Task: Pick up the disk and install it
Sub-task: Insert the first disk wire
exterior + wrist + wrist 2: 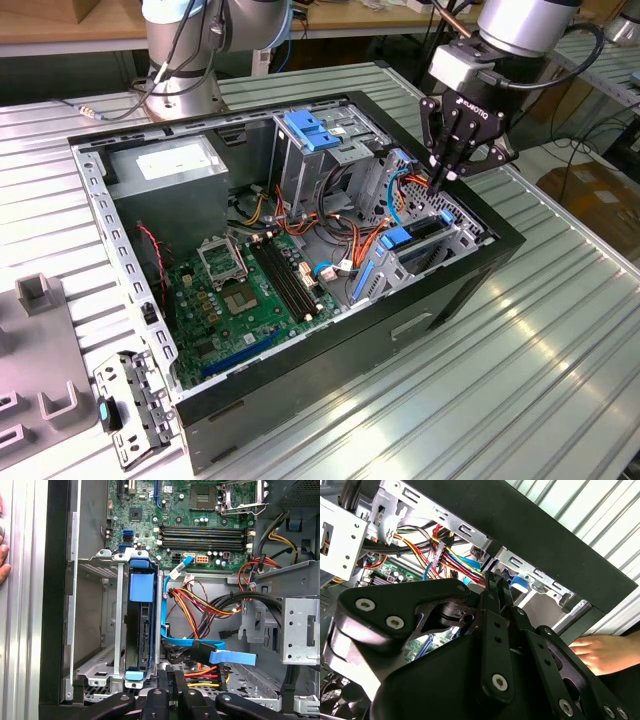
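The disk (138,635) stands on edge inside a slot of the grey drive cage (95,630), with its blue carrier tab (141,586) at the top end. In the exterior view the disk (420,232) sits in the cage at the case's right side. My gripper (438,182) hangs just above that cage, fingers nearly closed and holding something thin, most likely wires. In the first wrist view the gripper (175,674) is beside the disk's near end, close to a blue flat cable (220,656). The second wrist view shows the gripper (496,582) shut over bundled wires.
The open black computer case (470,290) lies on a ribbed metal table (560,380). Inside are the green motherboard (250,290), a grey box with white sticker (165,165) and a cage topped by a blue latch bracket (310,130). A person's hand (605,652) rests by the case wall.
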Robot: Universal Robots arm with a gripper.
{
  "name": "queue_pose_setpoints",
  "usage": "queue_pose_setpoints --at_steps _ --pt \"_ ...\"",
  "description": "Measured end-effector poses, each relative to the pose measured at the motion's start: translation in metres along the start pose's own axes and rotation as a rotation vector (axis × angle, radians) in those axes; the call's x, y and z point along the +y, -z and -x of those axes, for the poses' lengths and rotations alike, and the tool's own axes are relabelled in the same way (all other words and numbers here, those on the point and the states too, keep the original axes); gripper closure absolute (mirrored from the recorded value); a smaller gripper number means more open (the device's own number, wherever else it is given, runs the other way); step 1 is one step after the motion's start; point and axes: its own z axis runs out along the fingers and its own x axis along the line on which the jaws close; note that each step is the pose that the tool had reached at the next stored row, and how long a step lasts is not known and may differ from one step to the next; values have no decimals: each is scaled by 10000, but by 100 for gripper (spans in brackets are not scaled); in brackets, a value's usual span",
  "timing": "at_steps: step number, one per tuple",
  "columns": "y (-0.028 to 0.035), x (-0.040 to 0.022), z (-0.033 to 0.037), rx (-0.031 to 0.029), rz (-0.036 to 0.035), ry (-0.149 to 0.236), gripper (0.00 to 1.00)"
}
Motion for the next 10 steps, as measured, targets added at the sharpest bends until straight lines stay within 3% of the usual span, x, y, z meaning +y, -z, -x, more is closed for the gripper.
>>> queue_pose_setpoints --at_steps 10 --pt "0 0 0 -1 2 -35 83"
